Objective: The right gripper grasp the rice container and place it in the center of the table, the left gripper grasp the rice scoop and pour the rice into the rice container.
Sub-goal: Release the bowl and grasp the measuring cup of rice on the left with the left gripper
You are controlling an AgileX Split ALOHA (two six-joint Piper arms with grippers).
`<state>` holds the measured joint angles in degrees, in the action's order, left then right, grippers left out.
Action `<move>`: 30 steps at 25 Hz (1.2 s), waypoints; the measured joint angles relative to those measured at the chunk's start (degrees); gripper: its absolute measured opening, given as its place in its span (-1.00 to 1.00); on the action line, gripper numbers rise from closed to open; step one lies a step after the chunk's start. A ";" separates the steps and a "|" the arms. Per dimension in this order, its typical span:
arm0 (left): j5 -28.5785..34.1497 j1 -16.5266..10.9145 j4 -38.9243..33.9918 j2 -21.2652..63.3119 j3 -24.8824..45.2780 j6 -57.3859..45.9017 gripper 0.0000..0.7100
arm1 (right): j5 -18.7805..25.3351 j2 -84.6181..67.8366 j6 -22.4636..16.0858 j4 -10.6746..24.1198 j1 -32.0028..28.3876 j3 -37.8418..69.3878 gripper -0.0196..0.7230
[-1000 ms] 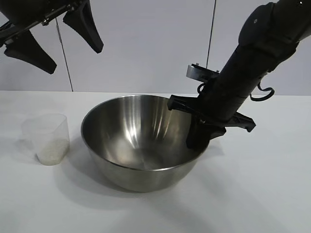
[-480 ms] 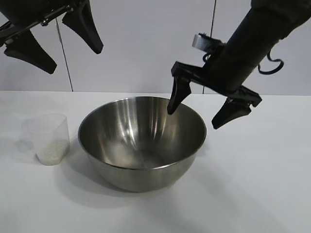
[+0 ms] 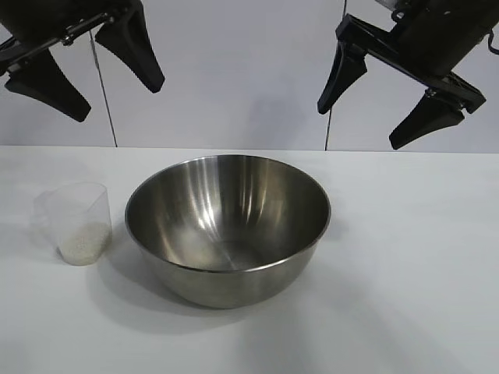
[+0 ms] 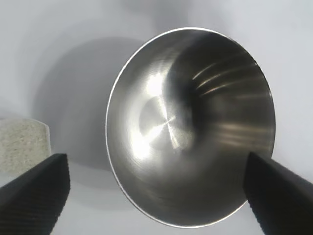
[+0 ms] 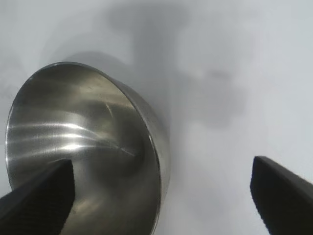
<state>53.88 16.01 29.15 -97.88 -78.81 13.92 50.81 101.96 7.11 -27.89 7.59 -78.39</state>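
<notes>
The rice container (image 3: pixel 228 226), a shiny steel bowl, stands empty in the middle of the white table (image 3: pixel 405 296). It also shows in the left wrist view (image 4: pixel 190 127) and the right wrist view (image 5: pixel 83 147). The rice scoop (image 3: pixel 78 220), a clear plastic cup with rice (image 3: pixel 82 245) in its bottom, stands upright left of the bowl. My right gripper (image 3: pixel 366 117) is open and empty, high above the bowl's right rim. My left gripper (image 3: pixel 101 93) is open and empty, high above the scoop.
A white panelled wall (image 3: pixel 234 70) runs behind the table. Bare tabletop lies in front of and to the right of the bowl.
My right gripper has let go of the bowl's right rim, opened and risen well above it. The bowl settled slightly left. The left arm has not moved.
</notes>
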 joint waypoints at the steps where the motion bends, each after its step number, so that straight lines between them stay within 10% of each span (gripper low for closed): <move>1: -0.06 0.00 0.00 0.00 0.00 0.69 0.95 | 0.22 0.00 0.00 0.00 0.00 0.00 0.88; 30: -16.05 0.12 0.22 10.54 0.42 18.15 0.94 | 0.28 0.00 0.00 1.51 0.00 0.00 0.88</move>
<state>37.83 16.13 29.37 -87.34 -78.39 32.07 51.09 101.96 7.11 -26.38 7.59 -78.39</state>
